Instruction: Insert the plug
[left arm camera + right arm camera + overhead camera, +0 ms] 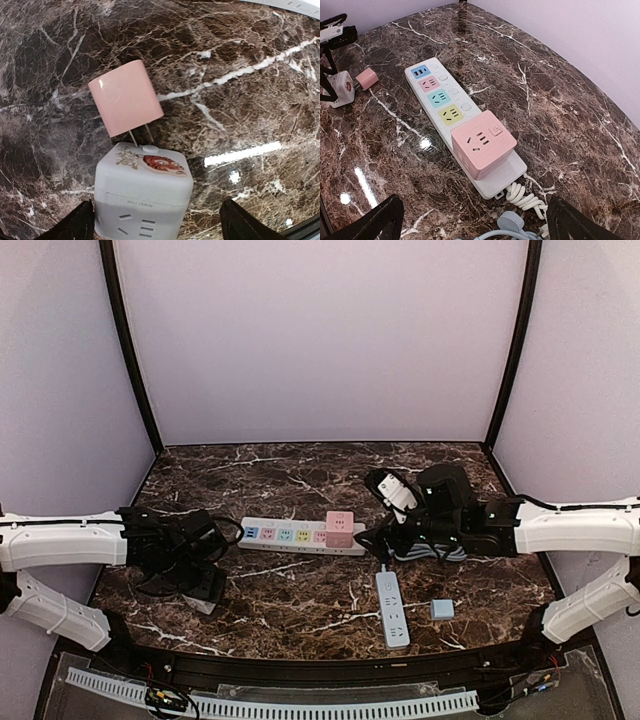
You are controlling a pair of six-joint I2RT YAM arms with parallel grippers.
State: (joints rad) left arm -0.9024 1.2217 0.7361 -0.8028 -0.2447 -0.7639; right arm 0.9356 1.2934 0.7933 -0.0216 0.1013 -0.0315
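Left gripper [160,225] first: its fingers [75,225] are spread wide and hold nothing. Between them sits the white adapter cube [142,192], cut off at the bottom edge. We read a faint embossed line on it starting "Max", the rest too small, and there is an orange striped animal print on top. Just beyond lies the pink plug [126,97], tilted, with its two metal prongs reaching the cube; whether they sit in a slot we cannot tell. Over to the right gripper [477,222], jaws also wide and empty, above a coiled white cable [525,197] and a grey plug [509,221] half out of frame. Ahead runs the power strip [445,105] with blue, pink, teal and yellow sockets. A pink cube socket [482,142] is plugged in at its near end, its power-button symbol clear to see.
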